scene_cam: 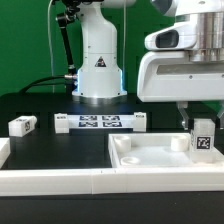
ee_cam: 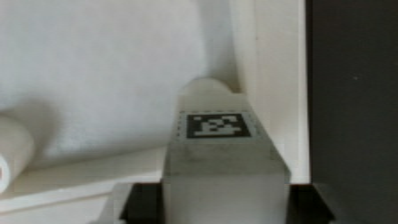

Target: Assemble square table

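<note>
The white square tabletop [scene_cam: 150, 158] lies rim-up at the front of the exterior view. At its near corner on the exterior view's right, a white leg [scene_cam: 201, 141] with a black-and-white tag stands upright. My gripper [scene_cam: 200, 126] comes down on it from above. In the wrist view the leg [ee_cam: 217, 125] fills the gap between my two dark fingers [ee_cam: 150, 202], which press against both its sides, so my gripper [ee_cam: 224, 206] is shut on it. A second leg [scene_cam: 22, 125] lies on the black table at the exterior view's left.
The marker board [scene_cam: 98, 123] lies flat in front of the robot base [scene_cam: 98, 70]. A long white border wall [scene_cam: 55, 182] runs along the front and turns up at the exterior view's left. A small round stub [scene_cam: 180, 143] rises from the tabletop beside the held leg.
</note>
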You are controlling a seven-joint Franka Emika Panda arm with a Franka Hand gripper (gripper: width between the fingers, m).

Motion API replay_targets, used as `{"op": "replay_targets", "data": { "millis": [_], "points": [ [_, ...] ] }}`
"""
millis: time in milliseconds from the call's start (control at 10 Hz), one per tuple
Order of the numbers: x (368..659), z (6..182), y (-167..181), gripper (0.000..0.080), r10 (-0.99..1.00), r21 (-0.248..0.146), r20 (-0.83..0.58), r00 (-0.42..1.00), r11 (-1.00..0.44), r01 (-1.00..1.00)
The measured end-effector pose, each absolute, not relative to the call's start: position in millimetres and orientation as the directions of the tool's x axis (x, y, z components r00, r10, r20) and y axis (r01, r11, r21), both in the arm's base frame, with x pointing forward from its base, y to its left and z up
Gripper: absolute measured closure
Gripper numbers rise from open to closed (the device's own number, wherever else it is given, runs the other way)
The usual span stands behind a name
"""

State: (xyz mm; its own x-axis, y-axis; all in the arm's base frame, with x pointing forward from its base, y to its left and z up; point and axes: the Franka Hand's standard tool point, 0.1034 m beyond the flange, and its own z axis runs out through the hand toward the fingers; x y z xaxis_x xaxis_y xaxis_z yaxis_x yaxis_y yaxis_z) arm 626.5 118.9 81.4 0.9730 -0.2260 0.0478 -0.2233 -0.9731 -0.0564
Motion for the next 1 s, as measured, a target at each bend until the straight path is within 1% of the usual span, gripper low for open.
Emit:
{"op": "replay_targets", "data": {
  "millis": [100, 300, 400, 500, 600, 1000],
  "points": [
    [626.6, 81.4, 118.6, 0.0511, -0.319, -0.063, 0.043, 0.947, -0.946, -0.316],
    [624.0, 81.4, 117.5, 0.0511, -0.602, -0.102, 0.034, 0.798, -0.796, -0.596],
    [623.9, 81.4, 117.3, 0.0509, -0.693, -0.111, 0.026, 0.72, -0.718, -0.687],
    [624.2, 81.4, 117.1, 0.0509, -0.76, -0.119, 0.015, 0.65, -0.647, -0.753],
    [624.7, 81.5, 117.2, 0.0509, -0.788, -0.123, 0.012, 0.616, -0.613, -0.781],
    [624.7, 81.4, 114.7, 0.0509, -0.944, -0.127, -0.059, 0.323, -0.314, -0.941]
  ]
}}
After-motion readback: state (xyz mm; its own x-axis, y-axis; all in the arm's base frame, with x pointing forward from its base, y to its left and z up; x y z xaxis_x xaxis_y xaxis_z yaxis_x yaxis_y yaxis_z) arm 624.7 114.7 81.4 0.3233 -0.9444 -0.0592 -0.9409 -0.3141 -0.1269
